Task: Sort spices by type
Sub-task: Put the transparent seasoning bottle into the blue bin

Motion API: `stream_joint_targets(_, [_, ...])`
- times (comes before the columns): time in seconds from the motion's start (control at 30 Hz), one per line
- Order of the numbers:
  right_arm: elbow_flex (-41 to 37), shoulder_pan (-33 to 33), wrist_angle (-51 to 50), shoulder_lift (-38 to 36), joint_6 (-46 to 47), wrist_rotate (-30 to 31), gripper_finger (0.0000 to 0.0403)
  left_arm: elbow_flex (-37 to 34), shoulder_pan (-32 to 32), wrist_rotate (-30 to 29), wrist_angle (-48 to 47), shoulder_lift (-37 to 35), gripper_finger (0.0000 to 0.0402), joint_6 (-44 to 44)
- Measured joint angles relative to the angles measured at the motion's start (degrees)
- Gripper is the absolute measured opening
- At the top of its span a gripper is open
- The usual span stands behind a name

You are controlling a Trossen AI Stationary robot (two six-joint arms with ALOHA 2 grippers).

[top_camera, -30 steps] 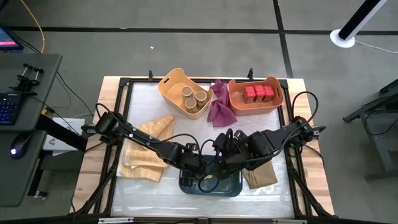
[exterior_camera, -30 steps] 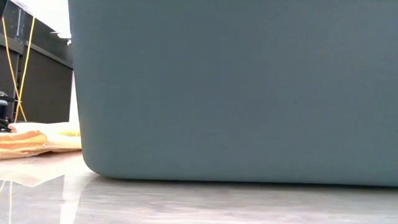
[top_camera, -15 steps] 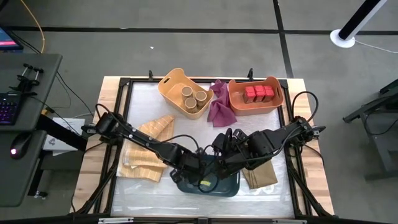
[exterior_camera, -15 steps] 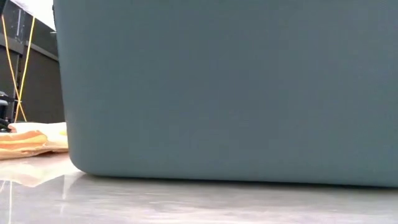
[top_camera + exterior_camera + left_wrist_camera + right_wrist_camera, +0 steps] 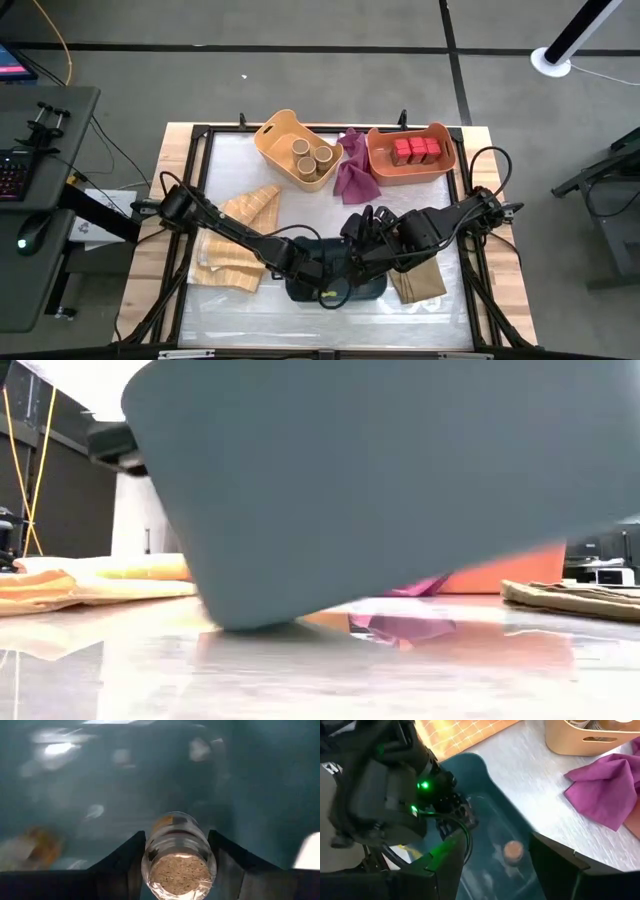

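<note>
1. Left gripper (image 5: 176, 870) down inside the teal bin (image 5: 372, 290) at lower centre of the high view, fingers clamped on either side of a small glass jar (image 5: 178, 855) with a cork top; probably lowered there to set the jar down with its own kind.
2. Right gripper (image 5: 492, 870) poised over the same bin's rim, fingers apart and holding nothing; a second cork-topped jar (image 5: 513, 851) lying loose on the bin floor between them.
3. Bin tilted in the low view, one bottom edge lifted off the glossy table (image 5: 100, 680); likely levered by the left arm pressing inside.
4. Other spices already grouped at upper centre of the high view: tan cardboard cylinders (image 5: 312, 157) upright in the yellow-tan tub (image 5: 270, 132), red boxy tins (image 5: 415, 150) in a row in the orange tub (image 5: 380, 165).
5. Magenta cloth (image 5: 354, 174) crumpled soft between the tubs; folded tan cloths (image 5: 236, 240) at left centre.
</note>
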Motion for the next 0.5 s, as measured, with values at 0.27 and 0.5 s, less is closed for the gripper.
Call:
stream_joint_targets(0.27, [0.00,0.00,0.17,0.00,0.60,0.38,0.0216,-0.07,0.35,-0.04,0.40,0.45,0.0156,2.92])
stream_joint_targets(0.5, [0.00,0.00,0.21,0.00,0.62,0.38,0.0216,-0.08,0.68,-4.50,0.18,0.45,0.0156,2.16])
